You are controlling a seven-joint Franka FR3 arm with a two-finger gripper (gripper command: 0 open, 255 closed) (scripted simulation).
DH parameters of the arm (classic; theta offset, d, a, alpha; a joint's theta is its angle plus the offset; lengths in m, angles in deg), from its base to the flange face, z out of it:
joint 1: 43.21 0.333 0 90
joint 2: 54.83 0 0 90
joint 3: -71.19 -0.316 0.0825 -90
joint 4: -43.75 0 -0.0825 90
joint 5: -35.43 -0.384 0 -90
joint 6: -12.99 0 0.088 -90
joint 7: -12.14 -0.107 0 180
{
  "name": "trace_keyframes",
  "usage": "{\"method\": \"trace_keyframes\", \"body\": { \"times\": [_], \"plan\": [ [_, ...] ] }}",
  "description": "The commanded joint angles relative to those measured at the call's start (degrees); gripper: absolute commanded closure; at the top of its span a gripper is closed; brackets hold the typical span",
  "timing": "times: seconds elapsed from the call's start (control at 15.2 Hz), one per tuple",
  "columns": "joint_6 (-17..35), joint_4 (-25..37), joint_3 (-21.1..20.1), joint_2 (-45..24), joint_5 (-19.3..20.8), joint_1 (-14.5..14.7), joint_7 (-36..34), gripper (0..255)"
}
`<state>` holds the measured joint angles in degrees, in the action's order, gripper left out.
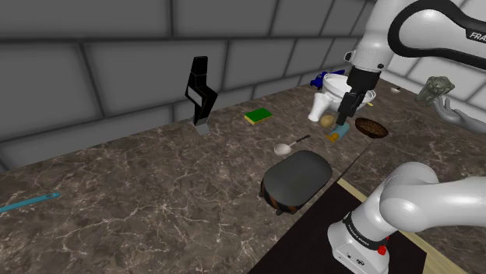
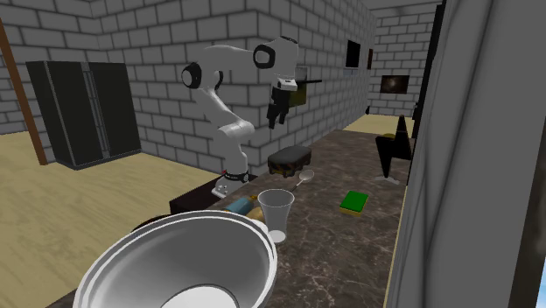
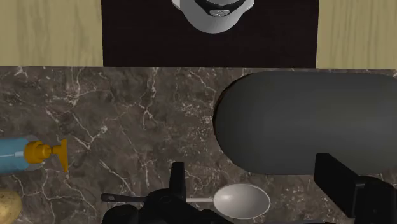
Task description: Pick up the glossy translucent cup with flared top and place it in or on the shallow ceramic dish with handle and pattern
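Dark marbled stone surface (image 1: 140, 194), grey block walls behind.

Nearest the stand (image 1: 304, 245): a dark grey oblong domed thing (image 1: 296, 177) rests on the surface.

Just past it: a small pale spoon with long thin handle (image 1: 284, 147) lies flat, hollow side up. It is near the domed thing but not touching it.

Claw (image 3: 251, 164): hangs well above the surface over this spot. Fingers are spread wide with nothing clasped. In the wrist view the spoon lies below, between the two fingers.

Farther along: a blue bottle with orange pump (image 3: 16, 156) lies on its side, with a brownish lump (image 3: 5, 207) just beside it.

Farther still: the translucent cup with flared top (image 2: 276, 210) stands upright on the surface at the end away from the stand. It is just beside the rim of a large grey bowl (image 2: 201, 262), well apart from both the claw and the spoon.

Toward the wall: a green sponge (image 2: 354, 202) lies flat on the surface.
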<state>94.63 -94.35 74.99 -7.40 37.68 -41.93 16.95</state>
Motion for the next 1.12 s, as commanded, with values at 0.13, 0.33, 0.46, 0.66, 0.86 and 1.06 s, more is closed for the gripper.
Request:
{"method": "trace_keyframes", "body": {
  "times": [0.13,0.33,0.46,0.66,0.86,1.06],
  "plan": [
    [3.38,-0.77,1.18,-1.78,2.19,-0.79,1.11,0],
    [8.53,-1.42,3.01,-4.88,5.30,-2.00,2.58,0],
    [11.97,-1.52,4.24,-7.23,7.26,-2.80,3.44,0],
    [17.09,-1.14,6.10,-11.12,9.98,-3.97,4.56,0],
    [22.10,-0.14,7.94,-15.41,12.41,-5.10,5.53,0],
    [26.90,1.48,9.76,-20.00,14.50,-6.13,6.39,0]
  ]
}}
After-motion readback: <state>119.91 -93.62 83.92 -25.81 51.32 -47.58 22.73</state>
